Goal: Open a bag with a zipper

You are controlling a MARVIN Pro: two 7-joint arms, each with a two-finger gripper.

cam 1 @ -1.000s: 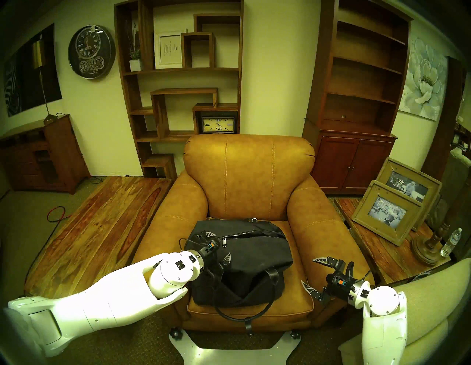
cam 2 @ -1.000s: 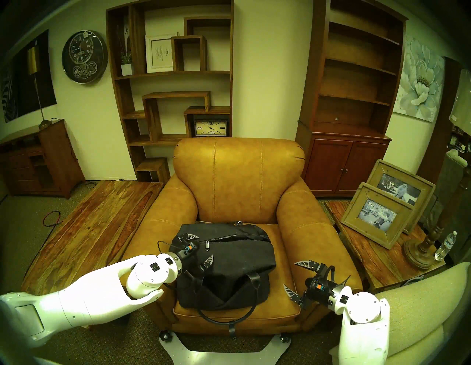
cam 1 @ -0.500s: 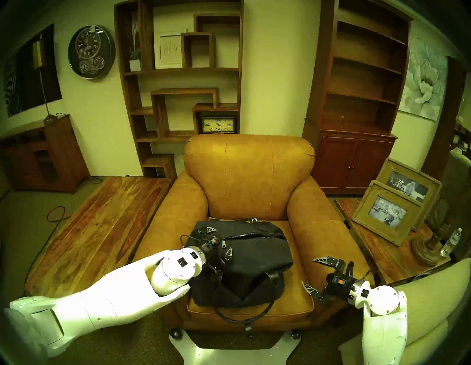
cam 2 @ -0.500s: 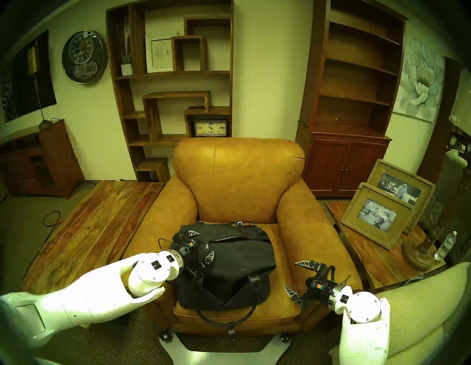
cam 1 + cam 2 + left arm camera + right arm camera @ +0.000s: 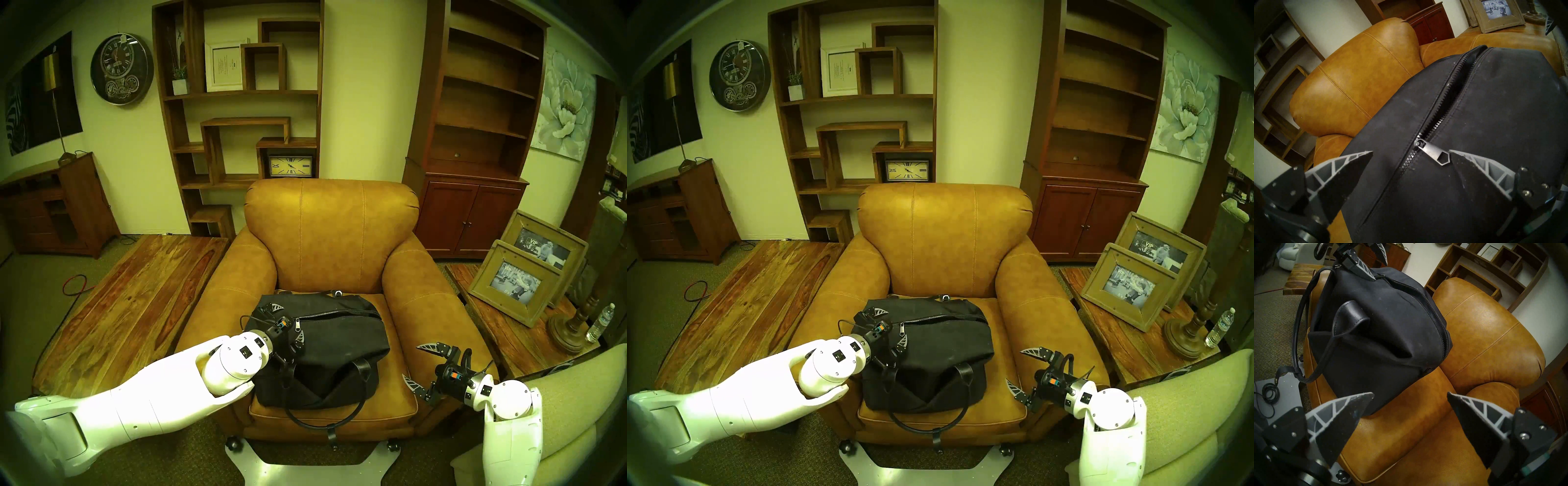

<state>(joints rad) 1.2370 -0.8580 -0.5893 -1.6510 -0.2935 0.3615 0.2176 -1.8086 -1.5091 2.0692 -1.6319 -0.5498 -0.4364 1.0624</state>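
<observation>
Bag [image 5: 325,346] sits on the armchair [image 5: 332,237] seat. My left gripper [image 5: 1411,153] is spread wide over the zipper [image 5: 1444,101], pull tab [image 5: 1435,155] just beside one fingertip. My right gripper [image 5: 1410,395] is wide too, over the armrest, empty.

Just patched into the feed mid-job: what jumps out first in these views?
The black bag sitting on the tan leather armchair dominates. The left gripper hangs open right over the bag's top, its fingers straddling the zipper, with the metal pull tab lying just by one fingertip. The right gripper waits open beside the bag, over the armrest.
</observation>
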